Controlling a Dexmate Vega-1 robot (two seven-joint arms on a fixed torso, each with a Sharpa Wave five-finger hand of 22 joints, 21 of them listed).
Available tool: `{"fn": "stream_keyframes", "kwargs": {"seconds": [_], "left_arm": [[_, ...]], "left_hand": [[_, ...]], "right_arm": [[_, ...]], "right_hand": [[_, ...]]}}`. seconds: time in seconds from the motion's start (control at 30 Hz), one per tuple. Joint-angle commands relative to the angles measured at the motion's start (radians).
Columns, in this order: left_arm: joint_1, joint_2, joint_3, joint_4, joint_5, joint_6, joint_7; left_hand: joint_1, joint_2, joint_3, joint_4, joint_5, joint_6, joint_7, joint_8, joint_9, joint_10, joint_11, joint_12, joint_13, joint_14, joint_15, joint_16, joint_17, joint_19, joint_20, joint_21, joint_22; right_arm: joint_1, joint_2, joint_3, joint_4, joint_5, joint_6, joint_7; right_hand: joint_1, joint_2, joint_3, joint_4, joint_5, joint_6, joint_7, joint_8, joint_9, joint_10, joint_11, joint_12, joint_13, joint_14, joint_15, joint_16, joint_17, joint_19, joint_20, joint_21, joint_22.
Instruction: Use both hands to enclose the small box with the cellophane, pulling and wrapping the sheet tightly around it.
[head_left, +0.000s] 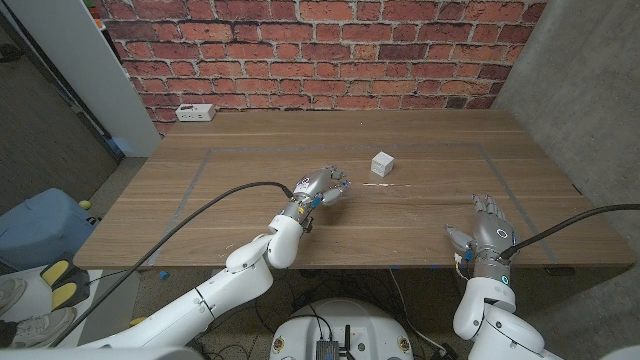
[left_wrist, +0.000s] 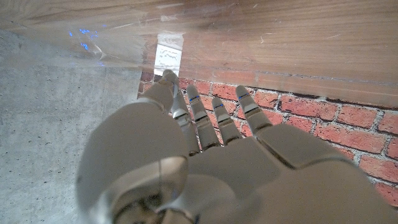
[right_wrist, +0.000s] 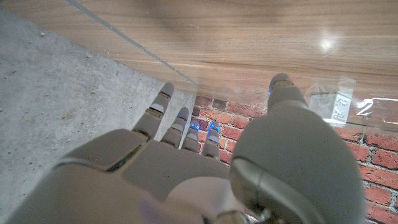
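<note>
Small white box (head_left: 382, 163) standing past the table's middle, a little to the right, on a nearly invisible cellophane sheet (head_left: 400, 190) showing only as faint glints just near of it. Left hand (head_left: 322, 187) hovering just left and near of the box, fingers half closed, pinching the cellophane's edge. Right hand (head_left: 489, 233) well apart at the near right edge of the wooden table (head_left: 250, 150), released and empty. Likely trouble: missing the sheet's edge, hard to see against the wood; knocking the light box off the film while pinching; dragging the cellophane one-handed, sliding the box along instead of wrapping. White power strip (head_left: 195, 113) at the far left corner.
</note>
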Motion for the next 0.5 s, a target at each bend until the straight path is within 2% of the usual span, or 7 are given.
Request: {"fn": "stream_keyframes", "kwargs": {"seconds": [0.03,0.07,0.13,0.17,0.33,0.4,0.5], "left_arm": [[-0.041,0.015,0.028,0.008,-0.015,-0.022,-0.007],[-0.045,0.019,0.032,0.01,-0.011,-0.032,-0.005],[-0.049,0.023,0.038,0.009,0.001,-0.037,-0.003],[-0.053,0.027,0.041,0.011,0.007,-0.044,-0.003],[-0.061,0.04,0.047,0.01,0.024,-0.072,-0.006],[-0.061,0.042,0.046,0.01,0.022,-0.083,-0.007],[-0.056,0.041,0.041,0.006,0.023,-0.08,-0.005]], "left_hand": [[0.011,-0.001,0.004,-0.003,0.007,0.13,0.117,0.006,0.02,-0.001,-0.005,-0.01,0.003,0.013,-0.017,-0.001,0.001,0.009,-0.001,0.006,0.004],[0.012,-0.002,0.003,-0.003,0.009,0.13,0.117,0.006,0.025,-0.003,-0.018,-0.014,0.003,0.014,-0.017,-0.001,0.001,0.009,0.0,0.005,0.004],[0.012,-0.003,0.002,-0.001,0.01,0.13,0.115,0.006,0.032,-0.007,-0.005,-0.019,0.003,0.014,-0.019,-0.002,0.001,0.009,-0.001,0.005,0.004],[0.012,-0.003,0.001,0.0,0.011,0.131,0.111,0.006,0.036,-0.005,-0.013,-0.02,0.004,0.015,-0.02,-0.002,0.001,0.008,-0.003,0.004,0.004],[0.01,-0.005,-0.003,0.002,0.012,0.132,0.102,0.006,0.047,-0.015,-0.008,-0.03,0.004,0.016,-0.025,-0.002,0.001,0.005,-0.005,0.001,0.004],[0.01,-0.006,-0.004,0.002,0.012,0.131,0.101,0.006,0.05,-0.016,-0.012,-0.032,0.004,0.016,-0.027,-0.003,0.001,0.001,-0.005,0.0,0.004],[0.01,-0.006,-0.004,0.002,0.013,0.134,0.106,0.007,0.054,-0.017,-0.005,-0.035,0.004,0.016,-0.03,-0.003,0.001,-0.001,-0.006,-0.002,0.004]], "right_arm": [[0.056,0.068,-0.077,0.093,-0.117,-0.017,-0.138],[0.063,0.067,-0.084,0.101,-0.129,-0.017,-0.142],[0.079,0.08,-0.093,0.118,-0.149,-0.032,-0.153],[0.09,0.08,-0.1,0.122,-0.157,-0.042,-0.15],[0.161,0.039,-0.159,0.117,-0.175,-0.104,-0.077],[0.177,0.019,-0.173,0.108,-0.214,-0.104,0.019],[0.186,0.016,-0.187,0.11,-0.385,-0.104,0.272]], "right_hand": [[0.037,0.017,0.016,-0.017,0.015,-0.021,0.008,0.002,0.003,-0.014,-0.004,0.006,0.0,0.001,-0.015,0.006,0.001,0.005,-0.018,0.004,0.001],[0.046,0.022,0.019,-0.02,0.017,-0.022,0.012,0.003,0.003,-0.014,-0.004,0.007,0.0,0.002,-0.02,0.008,0.001,0.007,-0.022,0.004,0.001],[0.053,0.025,0.022,-0.023,0.019,-0.025,0.014,0.004,0.003,-0.015,-0.005,0.008,0.0,0.001,-0.024,0.008,0.001,0.007,-0.024,0.004,0.001],[0.055,0.025,0.023,-0.024,0.02,-0.026,0.015,0.004,0.003,-0.016,-0.004,0.008,0.0,0.001,-0.023,0.009,0.0,0.008,-0.025,0.004,0.001],[0.059,0.017,0.02,-0.028,0.022,-0.035,0.02,0.005,0.003,-0.031,0.001,0.007,-0.001,-0.011,-0.02,0.005,-0.002,0.002,-0.026,0.002,0.001],[0.055,0.008,0.014,-0.027,0.022,-0.037,0.019,0.007,0.003,-0.039,0.004,0.006,-0.001,-0.02,-0.014,0.003,-0.002,-0.004,-0.025,0.0,0.001],[0.052,0.001,0.009,-0.027,0.023,-0.035,0.015,0.009,0.003,-0.043,0.008,0.007,-0.001,-0.024,-0.012,0.002,-0.003,-0.006,-0.024,-0.001,0.001]]}}
